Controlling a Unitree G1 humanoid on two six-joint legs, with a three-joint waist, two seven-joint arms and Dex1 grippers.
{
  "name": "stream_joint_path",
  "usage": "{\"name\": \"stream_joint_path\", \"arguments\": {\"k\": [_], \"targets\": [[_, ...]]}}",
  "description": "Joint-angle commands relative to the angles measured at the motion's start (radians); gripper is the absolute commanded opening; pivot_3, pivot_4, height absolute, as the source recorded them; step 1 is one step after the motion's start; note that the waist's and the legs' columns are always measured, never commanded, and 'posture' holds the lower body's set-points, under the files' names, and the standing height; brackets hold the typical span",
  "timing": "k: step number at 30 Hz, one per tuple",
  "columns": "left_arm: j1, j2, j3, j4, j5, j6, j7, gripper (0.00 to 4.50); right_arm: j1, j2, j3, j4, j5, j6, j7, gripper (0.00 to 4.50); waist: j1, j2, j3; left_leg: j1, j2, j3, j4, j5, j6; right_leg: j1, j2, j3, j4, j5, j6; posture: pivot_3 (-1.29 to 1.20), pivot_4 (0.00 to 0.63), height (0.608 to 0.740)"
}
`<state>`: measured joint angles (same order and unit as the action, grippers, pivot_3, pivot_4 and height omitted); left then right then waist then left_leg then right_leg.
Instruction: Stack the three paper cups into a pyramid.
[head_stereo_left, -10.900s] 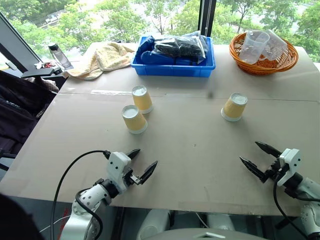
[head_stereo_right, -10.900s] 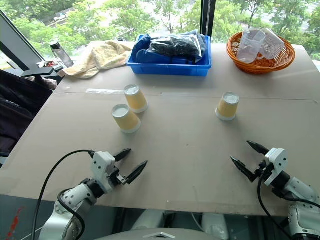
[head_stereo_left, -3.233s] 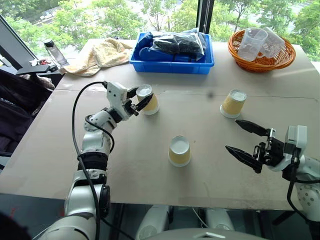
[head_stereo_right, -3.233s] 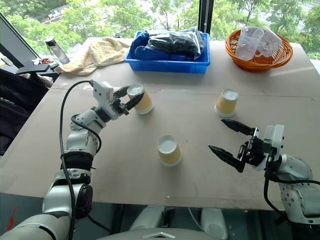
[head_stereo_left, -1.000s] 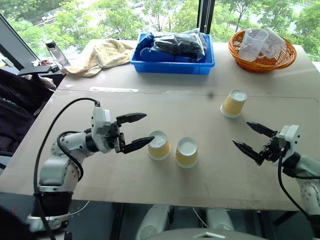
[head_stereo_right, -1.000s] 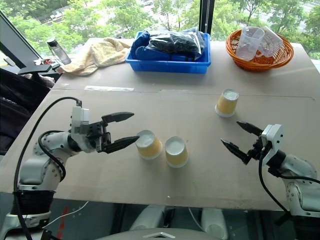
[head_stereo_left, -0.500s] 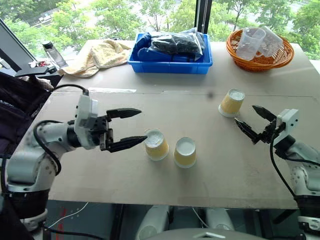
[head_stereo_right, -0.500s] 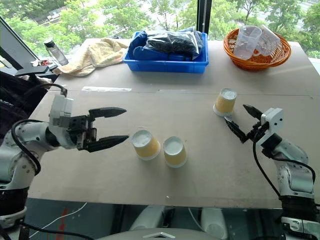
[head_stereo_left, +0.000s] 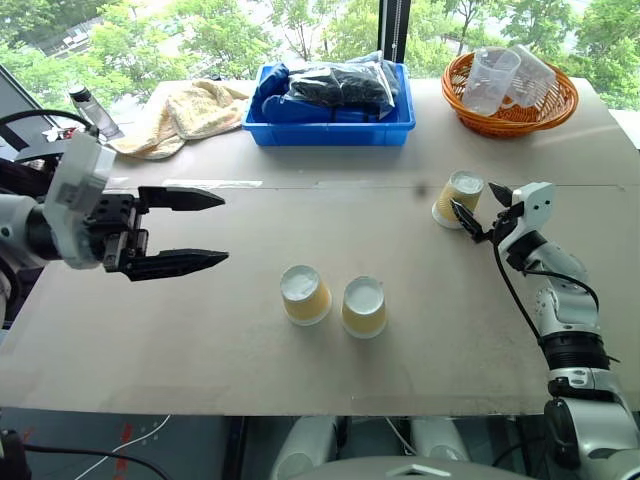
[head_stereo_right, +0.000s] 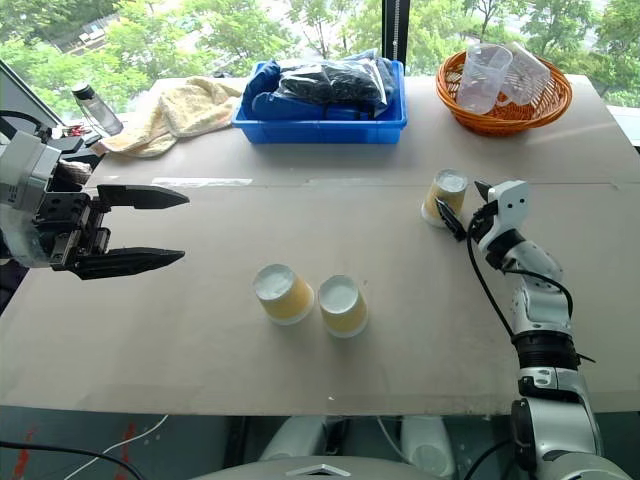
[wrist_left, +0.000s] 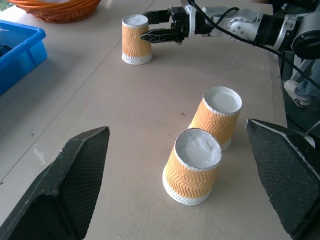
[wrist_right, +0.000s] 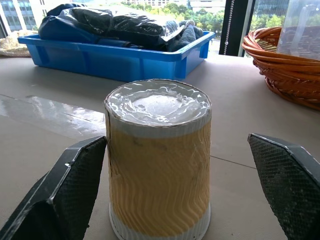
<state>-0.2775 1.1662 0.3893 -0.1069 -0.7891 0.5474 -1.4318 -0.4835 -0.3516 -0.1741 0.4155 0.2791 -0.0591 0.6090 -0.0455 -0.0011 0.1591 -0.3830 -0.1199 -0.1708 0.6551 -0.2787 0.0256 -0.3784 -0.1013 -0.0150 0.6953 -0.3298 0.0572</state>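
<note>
Base pair: two paper cups (head_stereo_left: 305, 294) (head_stereo_left: 364, 306) upside down, side by side, placed.
Third cup (head_stereo_left: 460, 197): apart, unstacked.
Right gripper (head_stereo_left: 478, 205): spread, flanking it.
Left gripper (head_stereo_left: 200, 230): spread, empty.

No legible text or labels, seemingly, anywhere.

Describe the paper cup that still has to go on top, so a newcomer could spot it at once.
Start at the orange basket at the table's far right. Just in front of it an upside-down yellow-tan cup stands alone, between the open jaws of the right gripper. The other two cups stand side by side nearer the robot.
</note>
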Motion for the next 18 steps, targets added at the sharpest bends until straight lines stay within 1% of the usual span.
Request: {"name": "stream_joint_path", "arguments": {"k": [1, 9, 18], "targets": [[-0.005, -0.001, 0.071, -0.029, -0.020, 0.002, 0.013, 4.46, -0.044, 0.010, -0.005, 0.017, 0.010, -0.043, 0.013, 4.50, -0.002, 0.000, 0.000, 0.000, 0.000, 0.000, 0.000, 0.000, 0.000, 0.000, 0.000, 0.000, 0.000, 0.000, 0.000, 0.00, 0.150, 0.740], [0.003, -0.033, 0.115, -0.033, -0.031, 0.007, 0.031, 4.46, -0.122, 0.021, -0.002, 0.110, -0.007, -0.076, 0.009, 4.50, -0.010, 0.000, 0.000, 0.001, 0.000, 0.000, 0.000, 0.000, 0.000, 0.000, 0.000, 0.001, 0.000, 0.000, 0.000, 0.00, 0.150, 0.740], [-0.022, -0.060, 0.117, -0.019, -0.027, 0.003, 0.079, 4.46, -0.154, 0.029, 0.004, 0.145, -0.008, -0.088, 0.016, 4.50, -0.023, 0.000, 0.000, 0.001, 0.000, 0.000, 0.000, 0.000, 0.000, 0.000, 0.000, 0.001, 0.000, 0.000, 0.000, 0.00, 0.150, 0.740]]}}
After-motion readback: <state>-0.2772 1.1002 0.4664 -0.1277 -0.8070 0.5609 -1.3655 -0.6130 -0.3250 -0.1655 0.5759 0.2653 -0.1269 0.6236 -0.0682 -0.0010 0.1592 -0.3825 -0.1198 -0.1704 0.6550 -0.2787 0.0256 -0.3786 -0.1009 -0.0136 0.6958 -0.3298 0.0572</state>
